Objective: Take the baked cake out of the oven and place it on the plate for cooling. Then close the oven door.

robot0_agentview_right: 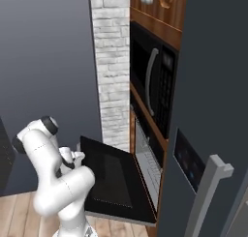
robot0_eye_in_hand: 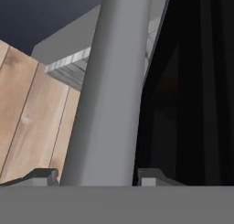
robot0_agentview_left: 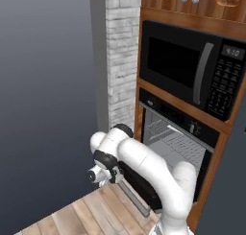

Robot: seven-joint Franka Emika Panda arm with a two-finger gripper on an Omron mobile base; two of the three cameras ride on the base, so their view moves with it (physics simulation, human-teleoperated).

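The gripper (robot0_eye_in_hand: 98, 175) sits right at the oven door's silver bar handle (robot0_eye_in_hand: 107, 90), one small dark tip on each side of the bar, so it's pinching the handle. The oven door (robot0_agentview_right: 109, 175) hangs partly open, slanting up from its hinge, out in front of the oven (robot0_agentview_left: 175, 140). The white arm (robot0_agentview_left: 144, 167) bends low over the door's near edge. Under the door is the wood plank floor (robot0_agentview_left: 81, 215). Inside the oven, wire racks (robot0_agentview_left: 158, 128) show. Just above the oven is the black microwave (robot0_agentview_left: 187, 66). Left of the oven stands a white brick wall (robot0_agentview_left: 120, 56).
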